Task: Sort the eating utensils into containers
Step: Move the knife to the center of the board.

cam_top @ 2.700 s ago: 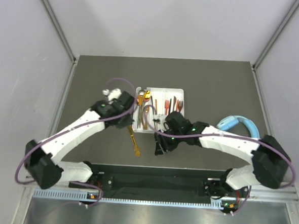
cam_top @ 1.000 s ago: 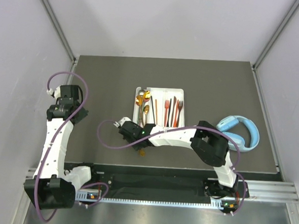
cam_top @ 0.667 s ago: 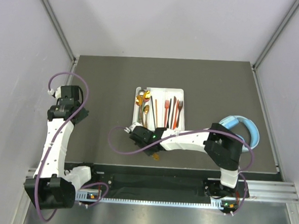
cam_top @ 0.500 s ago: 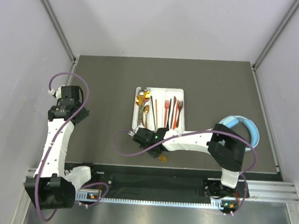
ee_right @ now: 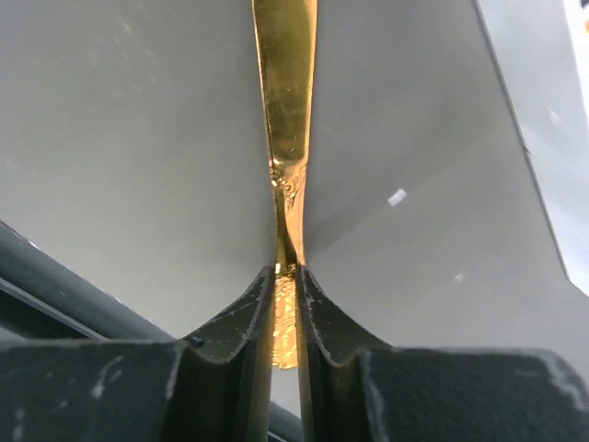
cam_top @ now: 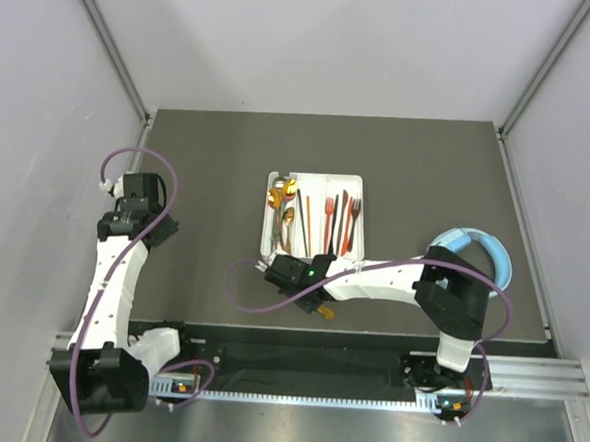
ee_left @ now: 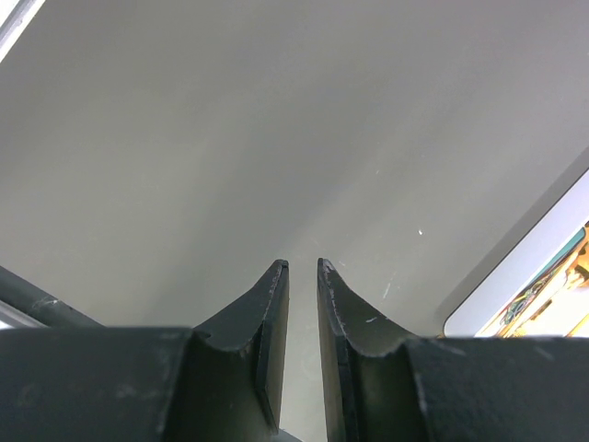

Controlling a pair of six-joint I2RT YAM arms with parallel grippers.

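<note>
The right jaws clamp the stem of a gold utensil (ee_right: 285,83) low over the counter (cam_top: 428,169) at 6 o'clock of the white tray (cam_top: 352,181), apparently to carry it into a compartment, while the left jaws, narrowly apart and empty, hang well clear at 9 o'clock.

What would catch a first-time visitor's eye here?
A shiny gold utensil is pinched by the right tool, near the front edge of the table. Just behind it, a white tray holds colourful utensils in its compartments. Light-blue headphones lie towards the right side.
</note>
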